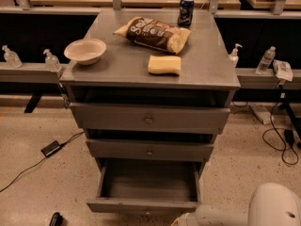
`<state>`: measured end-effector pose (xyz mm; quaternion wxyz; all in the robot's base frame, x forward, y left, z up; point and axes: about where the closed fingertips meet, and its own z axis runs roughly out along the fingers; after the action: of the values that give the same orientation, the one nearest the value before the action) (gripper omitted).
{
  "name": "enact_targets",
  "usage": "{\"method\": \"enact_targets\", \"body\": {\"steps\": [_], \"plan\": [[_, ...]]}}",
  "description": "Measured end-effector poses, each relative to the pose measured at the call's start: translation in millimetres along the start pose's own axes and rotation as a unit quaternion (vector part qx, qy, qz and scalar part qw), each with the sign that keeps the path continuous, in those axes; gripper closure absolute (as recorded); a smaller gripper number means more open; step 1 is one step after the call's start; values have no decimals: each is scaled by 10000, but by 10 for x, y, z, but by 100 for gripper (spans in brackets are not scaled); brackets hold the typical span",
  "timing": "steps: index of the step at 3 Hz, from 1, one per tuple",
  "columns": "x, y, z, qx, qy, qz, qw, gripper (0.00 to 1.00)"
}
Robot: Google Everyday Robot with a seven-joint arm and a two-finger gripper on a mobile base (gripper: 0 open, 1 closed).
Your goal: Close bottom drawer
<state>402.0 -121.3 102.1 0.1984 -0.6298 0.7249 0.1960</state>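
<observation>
The bottom drawer [148, 185] of the grey cabinet [150, 69] is pulled out. Its shallow grey box is open and empty, and its thin front [141, 205] lies near the bottom edge of the view. The middle drawer [149, 150] and the top drawer [148, 119] are pushed in. My white arm [225, 215] reaches in from the lower right. My gripper [178, 221] is at the bottom edge, just right of the middle of the drawer front, and is mostly cut off.
On the cabinet top are a white bowl [85, 50], a chip bag [153, 33], a yellow sponge [164, 64] and a soda can [186, 11]. Bottles stand on side rails [28, 72]. Cables and a power brick [50, 148] lie on the floor.
</observation>
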Motion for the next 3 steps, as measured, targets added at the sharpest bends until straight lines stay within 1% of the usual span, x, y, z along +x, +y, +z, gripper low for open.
{"method": "enact_targets", "body": {"steps": [1,2,3], "plan": [[4,-65,3,287,-156,-39,9995,100],[-59,-329,-185,1024,-388,-427,9931,100],[-141,-521,-285,1346,-445,-743,9871,100]]}}
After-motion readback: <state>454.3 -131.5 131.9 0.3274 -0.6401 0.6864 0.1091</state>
